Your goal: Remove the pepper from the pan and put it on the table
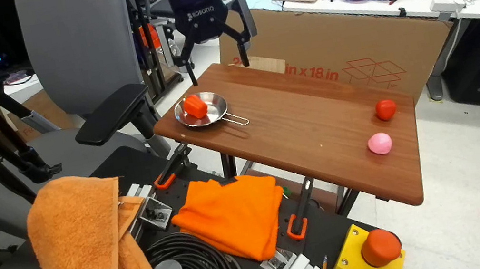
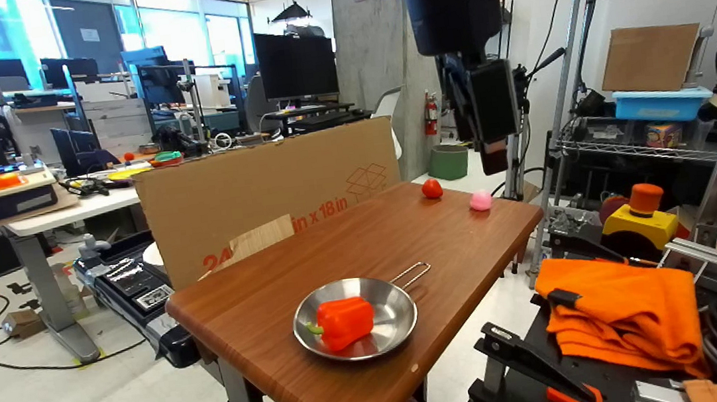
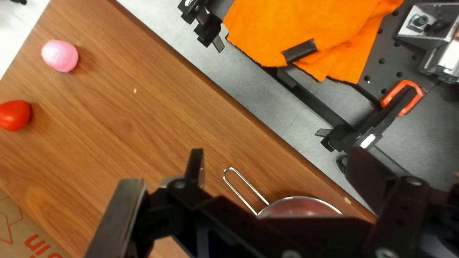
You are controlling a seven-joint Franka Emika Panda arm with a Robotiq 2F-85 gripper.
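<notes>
In an exterior view there is one table (image 1: 306,124), and three things stand on it: one pan (image 1: 216,104) left of the frame's centre, and toward the right of the frame one red round object (image 1: 386,110) and one pink ball (image 1: 379,143); the pan holds one pepper (image 1: 195,107). One hand (image 1: 220,75) hangs at the upper middle, with two fingers (image 1: 244,56). One cardboard wall (image 1: 330,38) crosses the upper right. Lower down are two orange cloths (image 1: 234,217), two clamps (image 1: 304,203) with red-orange ends, one coil of black cable (image 1: 208,255), and, at the lower right, one yellow box (image 1: 354,253) with one red button (image 1: 380,247)
</notes>
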